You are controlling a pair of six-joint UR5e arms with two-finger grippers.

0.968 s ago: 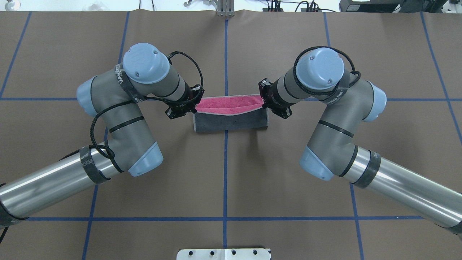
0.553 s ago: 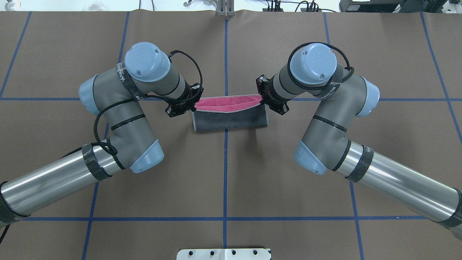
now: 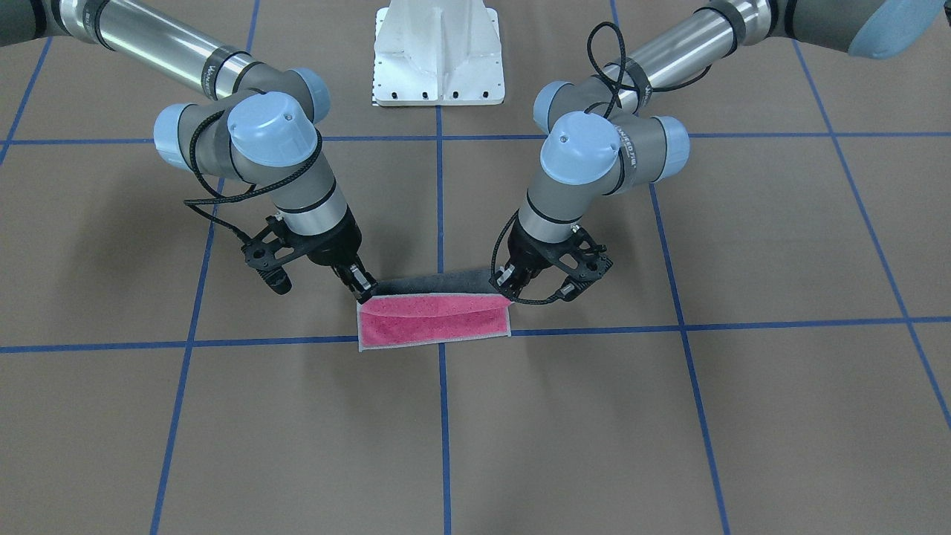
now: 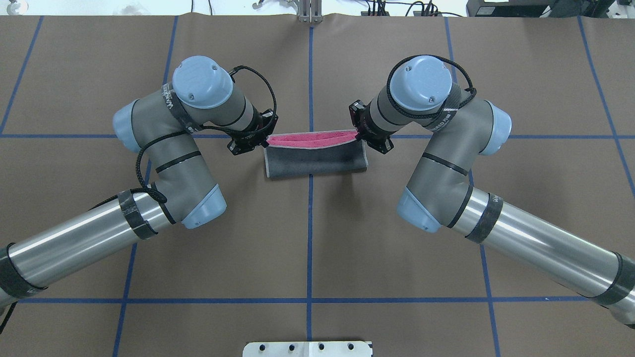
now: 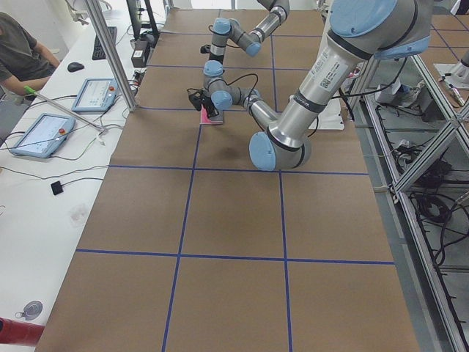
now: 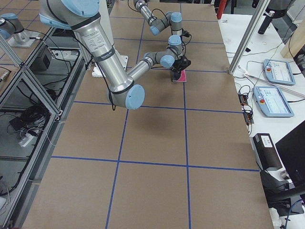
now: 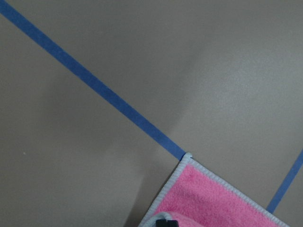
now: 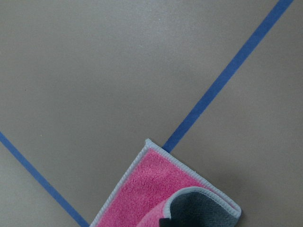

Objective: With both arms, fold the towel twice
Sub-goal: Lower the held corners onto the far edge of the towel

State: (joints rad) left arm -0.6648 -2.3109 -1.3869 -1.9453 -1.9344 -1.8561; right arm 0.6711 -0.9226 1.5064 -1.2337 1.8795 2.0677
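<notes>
The towel (image 4: 315, 161) lies at the table's middle, partly folded. Its grey face is turned up over the pink face, and a narrow pink strip (image 4: 312, 138) shows along the far edge. From the front view the pink layer (image 3: 435, 321) lies flat with the lifted flap arching over it. My left gripper (image 4: 266, 141) is shut on the flap's left corner, also seen in the front view (image 3: 502, 285). My right gripper (image 4: 361, 138) is shut on the flap's right corner (image 3: 364, 291). The wrist views show pink corners (image 7: 208, 198) (image 8: 156, 187) on the table below.
Blue tape lines (image 4: 310, 233) cross the brown table cover. The white pedestal base (image 3: 438, 52) stands on the robot's side. A person (image 5: 18, 51) sits at a side table with tablets (image 5: 37, 136); more tablets (image 6: 274, 100) show in the exterior right view.
Both grippers have carried the grey-faced flap farther from the robot, toward the far edge. The visible pink strip has narrowed. The arms' elbows have drawn inward.
</notes>
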